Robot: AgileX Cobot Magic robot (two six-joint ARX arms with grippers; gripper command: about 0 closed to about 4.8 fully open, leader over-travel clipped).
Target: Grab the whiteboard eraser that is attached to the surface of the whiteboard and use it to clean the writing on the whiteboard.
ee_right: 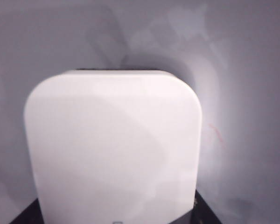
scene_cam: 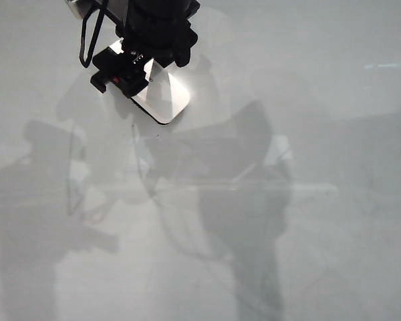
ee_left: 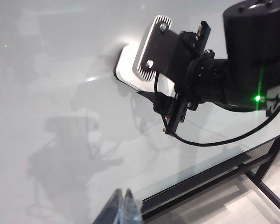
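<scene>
1. My right claw [scene_cam: 142, 75] was clamped on the eraser [ee_right: 114, 149], pressing it flat on the whiteboard [scene_cam: 307, 100].
2. A faint red mark [ee_right: 215, 132] sat just beside it.
3. My left claw [ee_left: 123, 207] hung well back, fingers pinched together.

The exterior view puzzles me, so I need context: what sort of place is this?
Probably a robot test bench: a glossy whiteboard stands upright on a black frame, the right gripper grips a whiteboard eraser, and the left gripper waits shut.
</scene>
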